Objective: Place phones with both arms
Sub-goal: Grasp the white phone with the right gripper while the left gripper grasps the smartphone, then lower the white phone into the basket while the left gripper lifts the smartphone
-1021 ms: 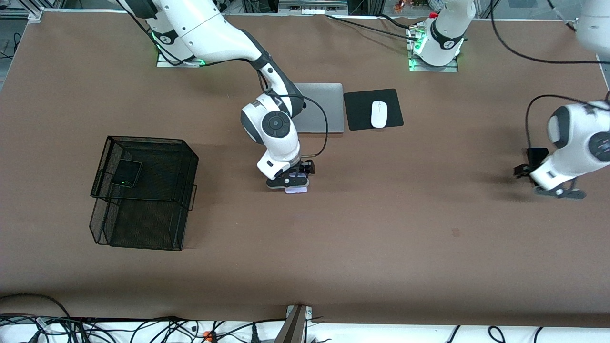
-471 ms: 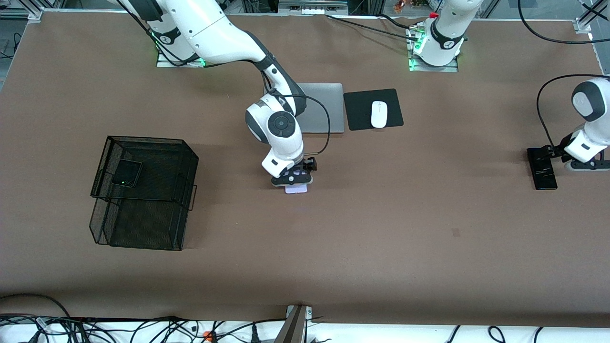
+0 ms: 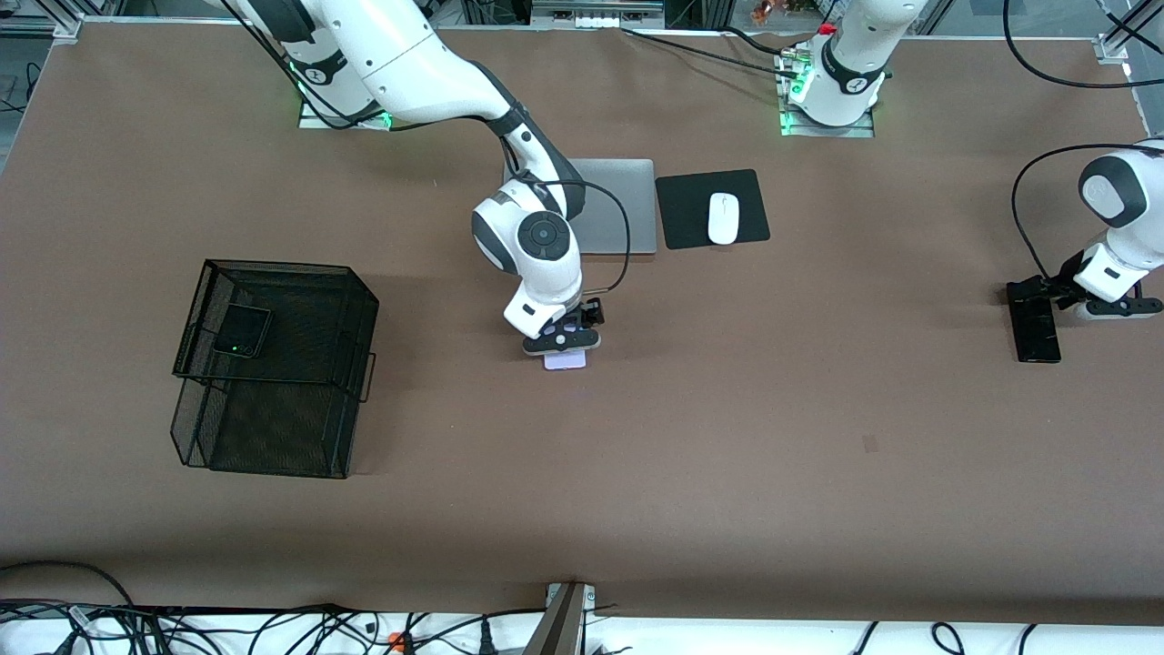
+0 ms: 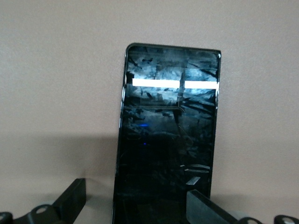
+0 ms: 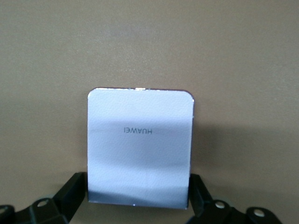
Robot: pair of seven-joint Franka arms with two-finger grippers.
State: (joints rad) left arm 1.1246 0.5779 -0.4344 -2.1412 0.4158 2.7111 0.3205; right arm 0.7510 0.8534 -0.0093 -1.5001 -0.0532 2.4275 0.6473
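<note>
- right gripper is straddling the lavender-white phone mid-table, jaws spread, likely lining up a grab
- left gripper is sitting jaws-apart astride the slim black phone at the left arm's end
- small black phone is lying in the mesh basket

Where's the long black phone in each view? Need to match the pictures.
Front view: the long black phone lies flat on the brown table at the left arm's end, under the left tool.
Left wrist view: it fills the middle, one end between the open fingers.
Right wrist view: not in it.
Shared landmark: the brown tabletop.
</note>
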